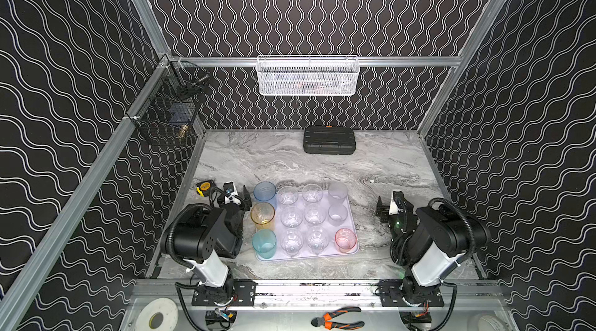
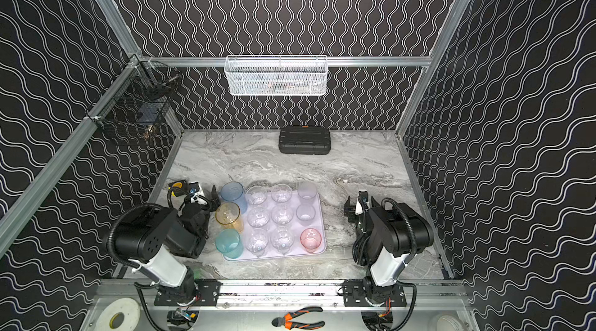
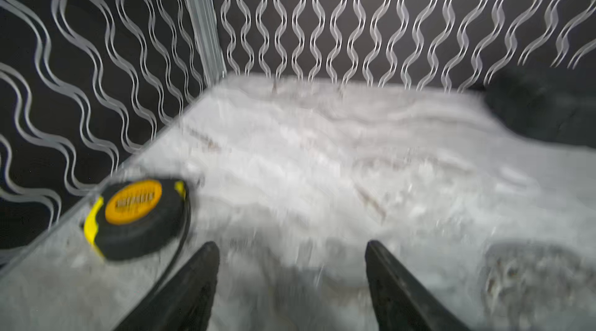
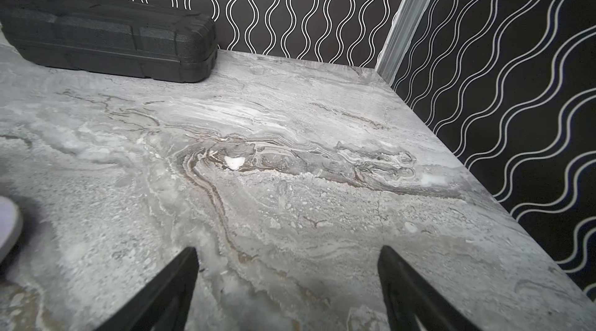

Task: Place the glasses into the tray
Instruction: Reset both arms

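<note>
The lilac tray (image 1: 325, 257) (image 2: 290, 257) lies front and centre on the marble table. Several clear glasses (image 1: 314, 215) stand in two rows in its middle. Two frosted glasses (image 1: 337, 192) and a pink glass (image 1: 345, 239) stand along its right side. Blue (image 1: 265, 191), amber (image 1: 263, 215) and teal (image 1: 264, 243) glasses line its left side; I cannot tell whether all their bases sit inside the rim. My left gripper (image 1: 237, 194) (image 3: 290, 244) is open and empty, left of the blue glass. My right gripper (image 1: 392, 199) (image 4: 288, 248) is open and empty, right of the tray.
A yellow-and-black tape measure (image 1: 204, 187) (image 3: 135, 216) lies just left of the left gripper. A black ribbed case (image 1: 329, 141) (image 4: 109, 42) sits at the back wall. A white mesh basket (image 1: 308, 76) and a black wire basket (image 1: 167, 113) hang on the frame. Pliers (image 1: 338, 318) lie on the front ledge.
</note>
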Motion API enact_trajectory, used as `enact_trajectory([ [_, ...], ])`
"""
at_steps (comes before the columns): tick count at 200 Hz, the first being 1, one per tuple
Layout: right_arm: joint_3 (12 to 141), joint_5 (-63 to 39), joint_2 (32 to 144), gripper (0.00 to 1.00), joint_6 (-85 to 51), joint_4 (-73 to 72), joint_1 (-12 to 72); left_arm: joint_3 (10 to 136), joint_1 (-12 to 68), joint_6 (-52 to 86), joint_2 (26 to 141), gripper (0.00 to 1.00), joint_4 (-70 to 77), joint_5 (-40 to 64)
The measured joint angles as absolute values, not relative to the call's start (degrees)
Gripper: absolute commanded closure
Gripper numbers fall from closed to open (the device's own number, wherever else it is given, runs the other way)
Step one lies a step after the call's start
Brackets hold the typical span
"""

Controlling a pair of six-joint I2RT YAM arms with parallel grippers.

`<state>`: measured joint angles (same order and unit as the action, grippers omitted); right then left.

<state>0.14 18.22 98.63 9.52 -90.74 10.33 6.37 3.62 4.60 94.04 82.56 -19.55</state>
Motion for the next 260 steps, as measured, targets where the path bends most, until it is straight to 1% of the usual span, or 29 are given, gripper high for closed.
enact_trajectory([
  [51,0.1,14.2,97.0,0.10,9.6,-90.2,8.7,7.9,3.3,4.6,94.6,0.24,82.9,-18.6],
  [89,0.1,9.9,95.6,0.08,7.0,-83.2,4.0,8.8,3.3,4.6,94.5,0.24,82.0,-17.9],
  [132,0.4,7.6,95.6,0.06,5.6,-76.3,3.4,11.6,3.3,4.5,94.5,0.23,78.2,-16.3],
  [174,0.1,7.6,95.6,0.01,5.4,-74.5,3.3,11.7,3.3,4.4,94.5,0.21,76.4,-15.2],
  [200,0.1,7.7,95.6,0.01,5.3,-74.3,3.3,12.7,3.3,4.4,94.5,0.19,75.3,-15.0],
  [226,0.2,7.7,95.6,0.01,5.1,-74.2,3.3,12.8,3.3,4.4,94.5,0.15,74.6,-14.8],
  [234,0.2,7.7,95.6,0.01,5.1,-74.2,3.3,12.8,3.3,4.4,94.5,0.13,74.5,-14.8],
  [245,0.2,7.7,95.6,0.01,5.1,-74.2,3.3,12.8,3.3,4.4,94.5,0.02,74.4,-14.8],
  [260,0.2,7.7,95.6,0.01,5.1,-74.2,3.3,12.8,3.3,4.4,94.5,0.01,74.3,-14.8],
])
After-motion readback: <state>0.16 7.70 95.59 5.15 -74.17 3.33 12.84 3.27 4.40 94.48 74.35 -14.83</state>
